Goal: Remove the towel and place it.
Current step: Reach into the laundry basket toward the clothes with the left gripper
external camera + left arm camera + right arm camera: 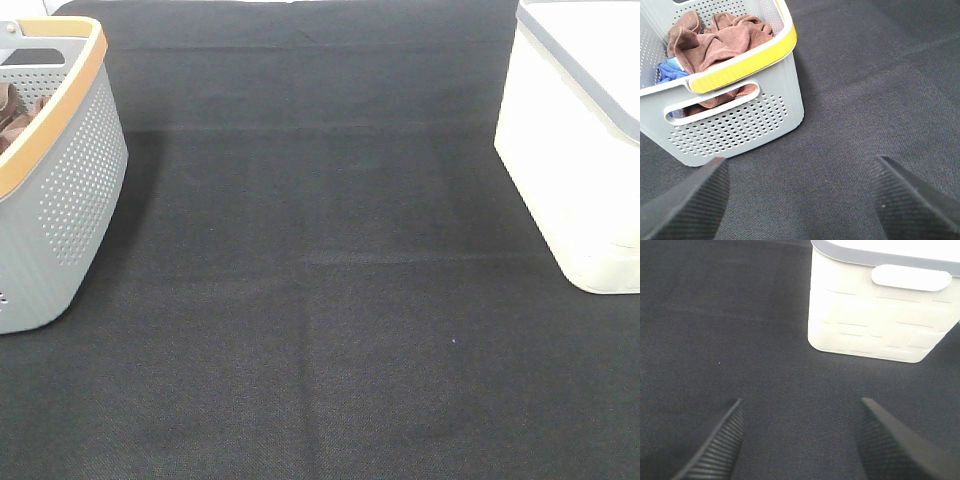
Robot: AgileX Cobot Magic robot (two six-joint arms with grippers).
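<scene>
While both arms hang over a black woven table cover, neither holds anything. At the left edge stands a grey perforated plastic basket with a yellow-orange rim. At the right edge stands a white plastic bin with a grey rim.

The rust-brown microfibre towel lies bunched inside the basket, heaped close to the rim, with a scrap of blue cloth tucked beside it. No hem or tag shows, and whether the brown heap is one cloth or several cannot be told.

The left gripper is spread wide and empty above bare table, near the basket. The right gripper is likewise spread wide and empty, with the white bin beyond it.

The towel looks soft, light and limp. It should crumple under a pinch and drape when lifted, and it may drag a neighbouring fold or the blue scrap along. A high, exposed ridge of the heap, clear of the basket wall, looks the best place to pinch, closing deep enough to catch a full fold.
</scene>
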